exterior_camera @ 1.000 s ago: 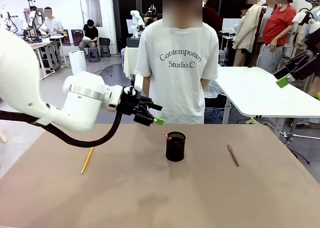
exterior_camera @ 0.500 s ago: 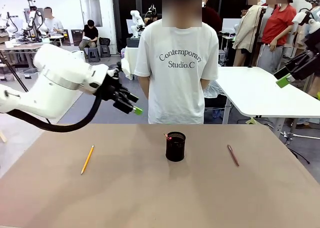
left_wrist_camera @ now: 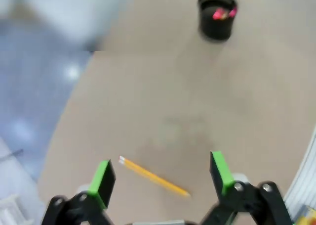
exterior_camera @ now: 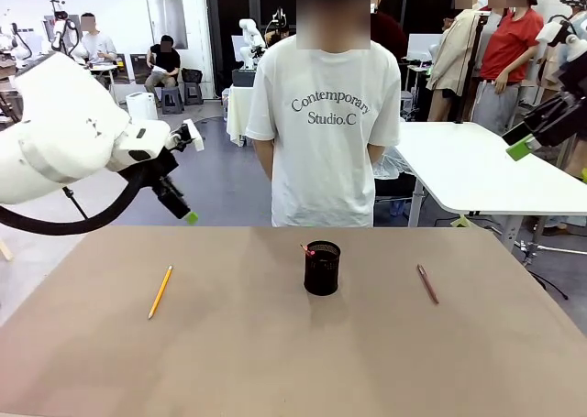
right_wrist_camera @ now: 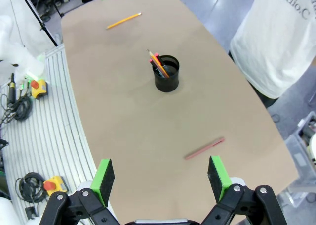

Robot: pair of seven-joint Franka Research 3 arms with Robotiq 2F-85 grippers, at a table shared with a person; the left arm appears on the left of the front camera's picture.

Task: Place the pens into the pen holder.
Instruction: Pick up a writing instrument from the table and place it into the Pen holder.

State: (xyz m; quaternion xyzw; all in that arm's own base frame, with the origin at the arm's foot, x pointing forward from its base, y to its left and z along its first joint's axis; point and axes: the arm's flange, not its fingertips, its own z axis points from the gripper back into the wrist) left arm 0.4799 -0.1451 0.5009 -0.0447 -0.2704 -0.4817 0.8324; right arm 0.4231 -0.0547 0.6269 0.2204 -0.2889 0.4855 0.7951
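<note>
left gripper (left_wrist_camera: 161, 174) is aimed down at the yellow pencil (exterior_camera: 160, 292), jaws spread wide; pencil's lying on the table (exterior_camera: 275, 371) left side, well left of the pen holder (exterior_camera: 322, 268); I'd roll the wrist so it closes across the shaft, drop straight, pinch mid-length; right gripper (right_wrist_camera: 161, 178) is spread too, empty.

Plain tan-brown across the flat matte table top (exterior_camera: 275, 362), no pattern on it. The small cylindrical mesh pen holder (exterior_camera: 322, 268) is black, and the pen standing in it (exterior_camera: 310, 250) flashes a pink-red tip above the rim. The thin pencil (exterior_camera: 160, 291) is yellow-orange; the slim maroon pen (exterior_camera: 427, 284) is dark. The left gripper (left_wrist_camera: 160, 158) and the right gripper (right_wrist_camera: 160, 159) are black with vivid green pads (left_wrist_camera: 102, 178). The left arm (exterior_camera: 55, 142) is glossy white. The person's T-shirt (exterior_camera: 326, 151) is white with dark lettering.
</note>
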